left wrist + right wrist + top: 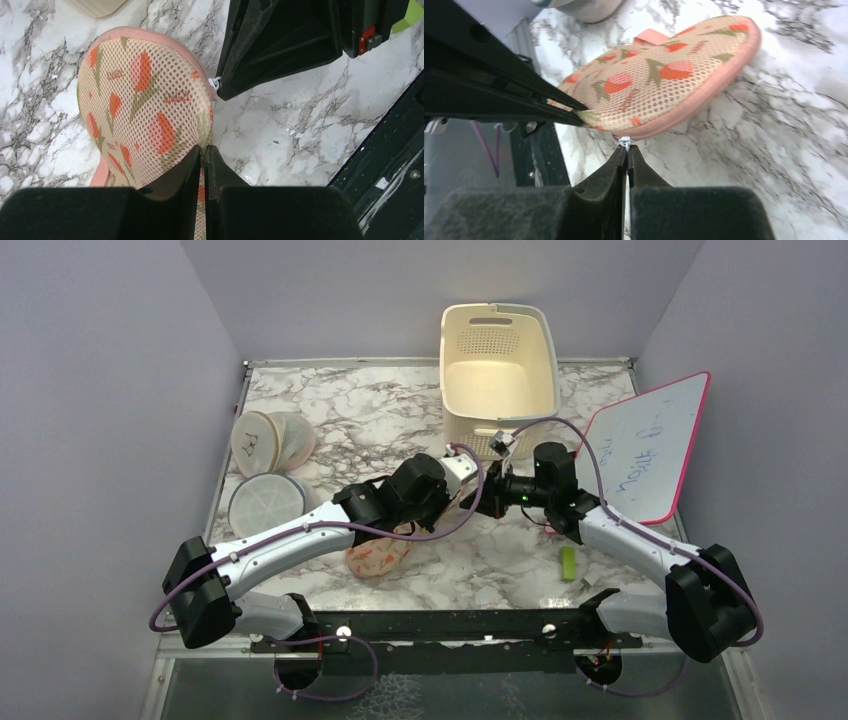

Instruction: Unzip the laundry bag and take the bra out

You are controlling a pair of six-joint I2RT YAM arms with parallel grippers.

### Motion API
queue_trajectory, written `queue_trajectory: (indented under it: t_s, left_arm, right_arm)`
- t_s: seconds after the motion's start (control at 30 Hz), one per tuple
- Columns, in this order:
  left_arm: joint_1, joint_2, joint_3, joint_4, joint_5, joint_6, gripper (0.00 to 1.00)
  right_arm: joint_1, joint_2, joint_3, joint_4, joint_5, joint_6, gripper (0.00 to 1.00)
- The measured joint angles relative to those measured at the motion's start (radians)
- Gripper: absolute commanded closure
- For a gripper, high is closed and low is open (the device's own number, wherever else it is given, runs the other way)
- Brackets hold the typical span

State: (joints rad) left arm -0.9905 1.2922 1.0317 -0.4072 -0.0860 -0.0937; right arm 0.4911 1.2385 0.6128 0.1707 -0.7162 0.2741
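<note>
Left claw [204, 148] and right claw [628, 149] both pinched closed.

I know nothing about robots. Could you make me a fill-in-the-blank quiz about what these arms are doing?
1. The left gripper pinches the flat peach mesh laundry bag, which is held up above a table patterned like ____.
2. The zip pull in the right gripper is coloured ____.
3. Both grippers' jaws are ____, not open.
Missing words: marble; white; shut.

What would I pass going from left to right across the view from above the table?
Round white mesh cases → laundry bag → cream basket → small green thing → whiteboard.
</note>
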Motion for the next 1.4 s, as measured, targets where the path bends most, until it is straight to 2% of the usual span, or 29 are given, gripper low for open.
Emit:
queue_trajectory:
  t_s: [0.27,0.53,0.57,0.7,0.8,0.87,1.0,1.23,1.33,1.4]
  left_arm:
    - [0.000,0.000,-0.010,0.003,0.013,0.067,1.00]
    - [0.000,0.001,-0.060,0.042,0.082,0.097,1.00]
    - [0.000,0.003,-0.063,0.041,0.090,0.094,0.95]
    - [0.000,0.042,-0.068,0.054,0.122,0.051,0.62]
    - [0.000,0.051,-0.109,0.082,0.127,-0.006,0.45]
    - [0.000,0.047,-0.145,0.097,0.128,-0.047,0.27]
    - [0.000,0.025,-0.188,0.107,0.130,-0.142,0.20]
    - [0.000,-0.077,-0.292,0.150,0.097,-0.393,0.15]
    - [0.000,-0.095,-0.348,0.152,0.085,-0.488,0.06]
    - [0.000,-0.098,-0.372,0.153,0.072,-0.535,0.05]
  right_arm:
    - [0.001,-0.010,0.064,-0.165,0.180,-0.048,0.99]
    - [0.003,0.036,0.074,-0.171,0.264,-0.097,0.99]
    - [0.003,0.046,0.075,-0.171,0.263,-0.101,0.99]
    - [0.005,0.046,0.069,-0.156,0.263,-0.106,0.99]
    - [0.002,0.037,0.052,-0.136,0.265,-0.105,0.99]
    - [0.000,0.037,0.042,-0.132,0.265,-0.103,0.99]
    - [0.000,0.034,0.015,-0.131,0.264,-0.095,0.99]
    - [0.000,-0.048,-0.033,-0.141,0.268,-0.058,0.99]
    - [0.000,-0.055,-0.034,-0.141,0.272,-0.048,0.99]
    - [0.000,-0.056,-0.042,-0.141,0.279,-0.042,0.99]
